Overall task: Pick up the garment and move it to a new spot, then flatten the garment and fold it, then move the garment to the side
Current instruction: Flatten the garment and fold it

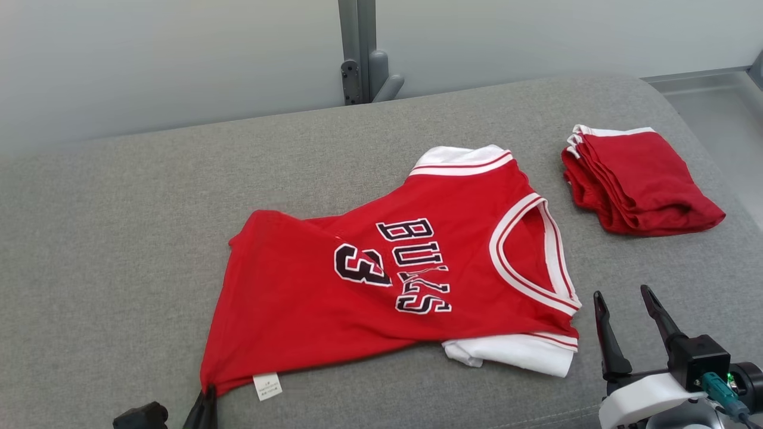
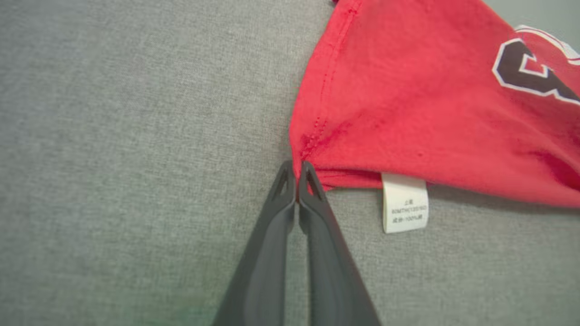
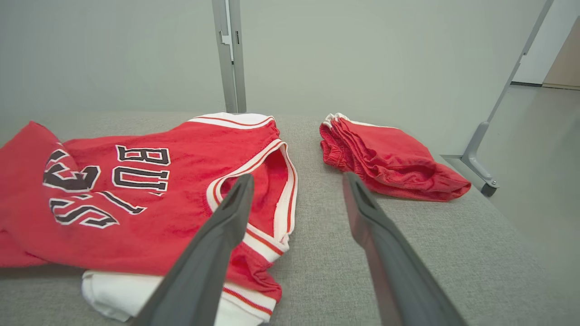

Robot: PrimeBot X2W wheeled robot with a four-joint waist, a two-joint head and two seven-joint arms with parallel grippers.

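A: So, where is the jersey [image 1: 310, 310]?

B: Middle of the head view, lying on the grey surface [image 1: 119, 238], lettered side up. Its neck points to the right of the frame and its hem to the left. A fold near the hem lies over part of the number.

A: And the left gripper [image 1: 207, 393]?

B: Lower left of the frame, at the jersey's lower hem corner. In the left wrist view its jaws are pressed together on that corner, and the cloth puckers toward the tips. A white label [image 2: 404, 203] hangs from the hem just beside them.

A: The right gripper [image 1: 623, 293]?

B: Lower right of the frame, near the jersey's neck end but apart from it. Its jaws stand wide apart with nothing between them.

A: Anything else on the surface?

B: A folded red pile [image 1: 647, 179] with white trim, upper right, apart from the jersey. A grey post [image 1: 357, 47] stands behind the surface at the top.
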